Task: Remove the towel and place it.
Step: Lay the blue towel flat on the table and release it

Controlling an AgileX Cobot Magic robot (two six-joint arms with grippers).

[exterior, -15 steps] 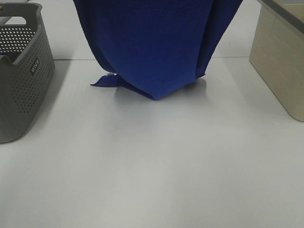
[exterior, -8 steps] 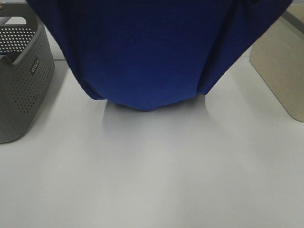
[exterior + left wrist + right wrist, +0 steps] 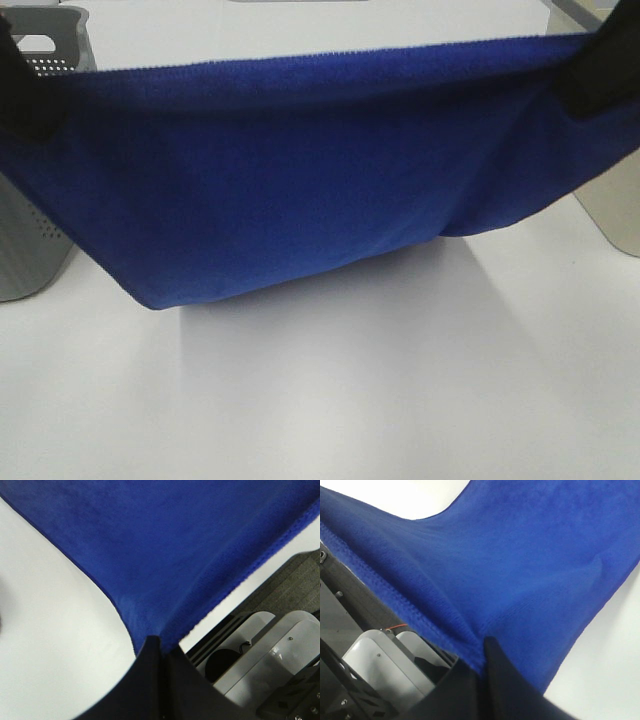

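Pulled the towel (image 3: 300,190) wide above the table (image 3: 320,400), corners pinched in tightly closed left gripper (image 3: 159,647) and right gripper (image 3: 482,649), seemingly for laying flat.

Royal-blue plush towel (image 3: 300,190) stretched wide, airborne; middle sagging above table.

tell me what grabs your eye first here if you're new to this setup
The big royal-blue towel fills most of the high view, stretched wide over the white table and sagging in the middle. Its top corners are each pinched by a shut tool, the left tool at the left edge and the right tool at the right. A grey perforated basket peeks out from behind it at far left.
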